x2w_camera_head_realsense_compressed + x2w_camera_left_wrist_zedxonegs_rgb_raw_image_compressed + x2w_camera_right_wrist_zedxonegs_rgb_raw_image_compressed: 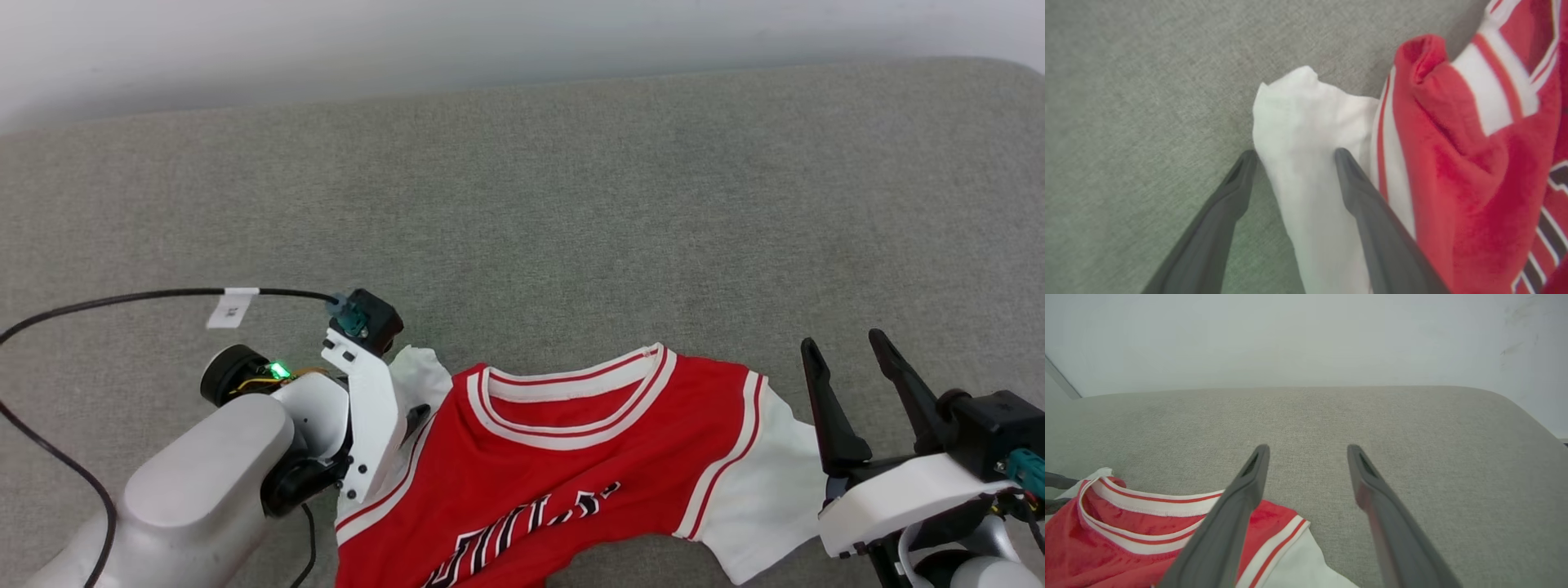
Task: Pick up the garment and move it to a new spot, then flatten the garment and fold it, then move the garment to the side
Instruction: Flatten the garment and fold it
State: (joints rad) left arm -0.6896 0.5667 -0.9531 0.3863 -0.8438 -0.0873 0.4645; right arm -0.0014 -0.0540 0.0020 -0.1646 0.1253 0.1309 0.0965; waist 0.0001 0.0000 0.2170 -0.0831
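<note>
Jersey (571,474): one, hem cut off at the head view's bottom edge, lettering half lost.
Left gripper (1294,157): gaped wide, straddled the white sleeve (1306,118).
Right gripper (841,341): gaped wide, held nothing.

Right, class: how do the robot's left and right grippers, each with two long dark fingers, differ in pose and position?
The left gripper points steeply down, the right gripper nearly level towards the wall. The left straddles the crumpled white sleeve of the red jersey; the right has bare grey upholstery between its fingers, beside the other sleeve. Both stand open, gripping nothing.
</note>
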